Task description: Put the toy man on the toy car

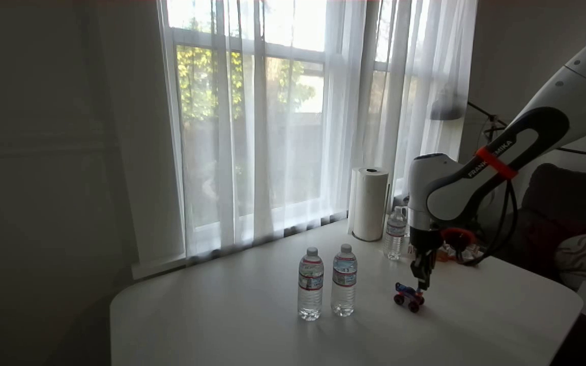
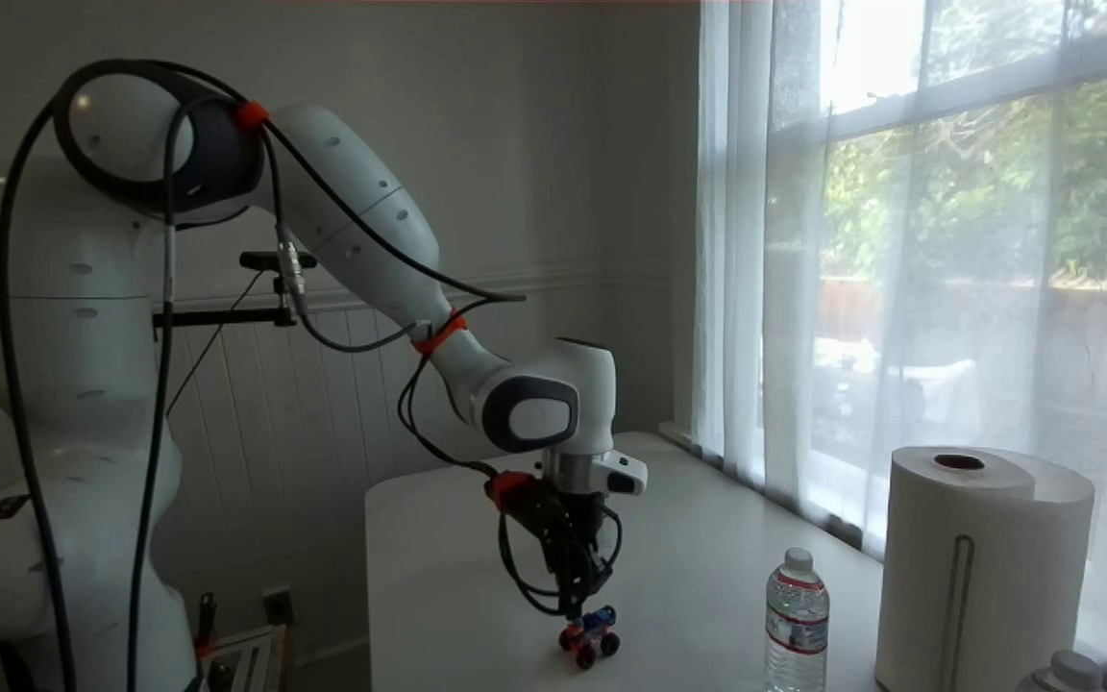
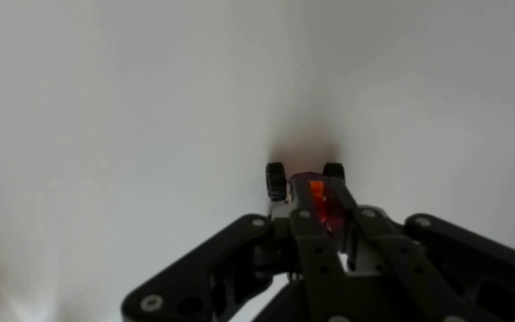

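While my arm (image 2: 361,187) leans over the white table (image 1: 222,315): I judge this the placing step, needing small, slow moves.
Paper towel roll (image 1: 369,206): stands upright, a lone bottle (image 1: 393,239) near it.
Two water bottles (image 1: 344,280): side by side; a sideways swing could topple one, so I should leave straight up.
Gripper (image 3: 318,183): points down, jaws narrowly apart, blocking much of my wrist view.
Toy car (image 1: 409,296): on its wheels, one end under the gripper; I should press lightly lest it roll.
Toy man (image 3: 317,191): likely the orange-red sliver between the jaws, at the car; too dark to tell whether it is pinched. I should seat it squarely, then ease the jaws apart.
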You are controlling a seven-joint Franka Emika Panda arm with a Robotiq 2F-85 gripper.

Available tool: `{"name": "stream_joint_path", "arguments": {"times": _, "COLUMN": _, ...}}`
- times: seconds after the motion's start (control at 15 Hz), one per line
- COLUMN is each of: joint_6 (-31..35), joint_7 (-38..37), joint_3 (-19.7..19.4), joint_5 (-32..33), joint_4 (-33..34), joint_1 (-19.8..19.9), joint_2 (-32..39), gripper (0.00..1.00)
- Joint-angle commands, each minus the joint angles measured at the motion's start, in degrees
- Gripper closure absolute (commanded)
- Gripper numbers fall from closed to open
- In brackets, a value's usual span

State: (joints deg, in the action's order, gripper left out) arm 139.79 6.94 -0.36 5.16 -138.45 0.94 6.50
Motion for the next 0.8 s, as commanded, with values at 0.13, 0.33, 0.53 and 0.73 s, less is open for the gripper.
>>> {"name": "stream_joint_path", "arguments": {"times": 0.13, "joint_6": 1.0, "joint_7": -1.1, "joint_3": 0.3, "joint_5": -1.3, "joint_4": 0.8, "joint_1": -0.3, "joint_2": 1.1, "gripper": 0.97}}
{"name": "stream_joint_path", "arguments": {"times": 0.33, "joint_6": 1.1, "joint_7": -1.2, "joint_3": 0.3, "joint_5": -1.3, "joint_4": 0.8, "joint_1": -0.3, "joint_2": 1.0, "gripper": 0.97}}
{"name": "stream_joint_path", "arguments": {"times": 0.53, "joint_6": 1.2, "joint_7": -1.4, "joint_3": 0.3, "joint_5": -1.3, "joint_4": 0.7, "joint_1": -0.3, "joint_2": 1.0, "gripper": 0.97}}
{"name": "stream_joint_path", "arguments": {"times": 0.73, "joint_6": 1.5, "joint_7": -1.7, "joint_3": 0.3, "joint_5": -1.2, "joint_4": 0.7, "joint_1": -0.3, "joint_2": 0.9, "gripper": 0.97}}
